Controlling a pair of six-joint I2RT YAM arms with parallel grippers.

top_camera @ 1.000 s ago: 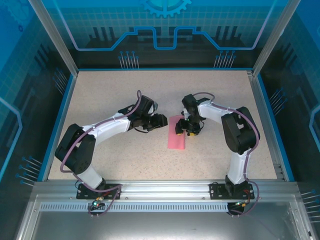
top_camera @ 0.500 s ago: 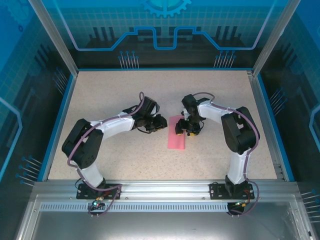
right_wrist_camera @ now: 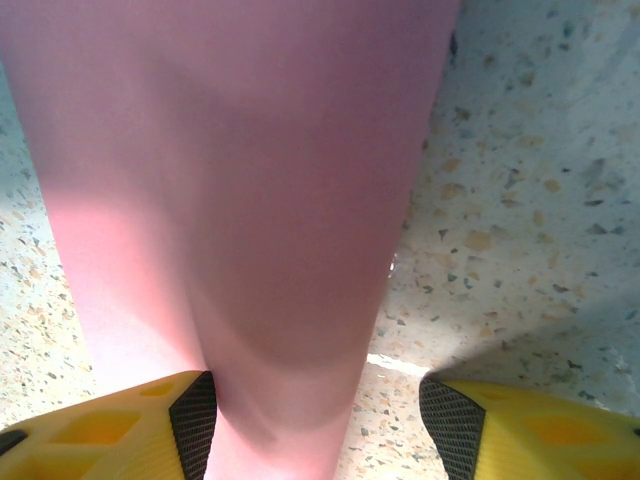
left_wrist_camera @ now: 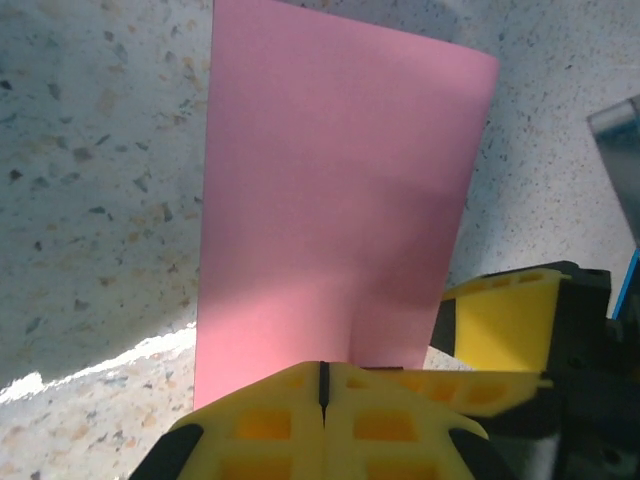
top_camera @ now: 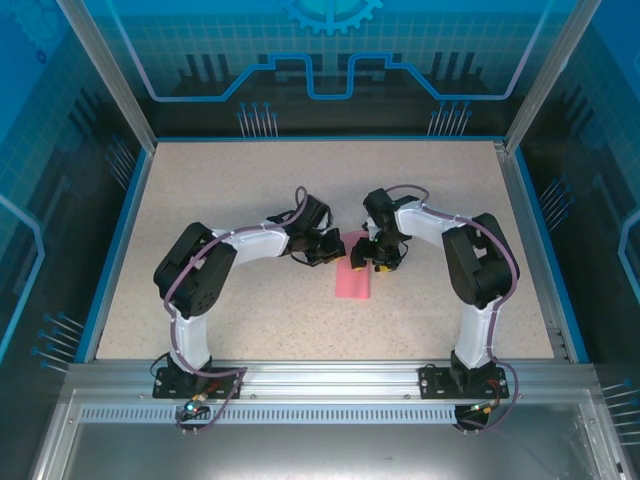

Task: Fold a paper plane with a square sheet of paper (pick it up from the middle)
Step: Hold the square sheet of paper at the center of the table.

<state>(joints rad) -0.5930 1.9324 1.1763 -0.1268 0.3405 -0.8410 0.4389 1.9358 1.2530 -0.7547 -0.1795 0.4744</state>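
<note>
Pink-red item: the square sheet of paper point(top_camera: 353, 278), seen as a narrow rectangle with its long sides running from far to near.
Position: about the middle of the speckled tabletop point(top_camera: 200, 200), slightly towards the right edge.
Surface: smooth and plain; the right wrist view shows a slight bow along its length.
Left jaws: pressed together, the left fingers point(left_wrist_camera: 260, 430) meeting in one straight seam. They sit at the sheet's left long edge, about midway along.
Left contact: the sheet runs right up to the tips. I cannot tell whether its edge is caught between them.
Right jaws: spread, set over the sheet's right long edge, about midway along.
Right contact: the sheet passes between the right fingers point(right_wrist_camera: 110, 425), lying against one pad, with bare tabletop before the other.
</note>
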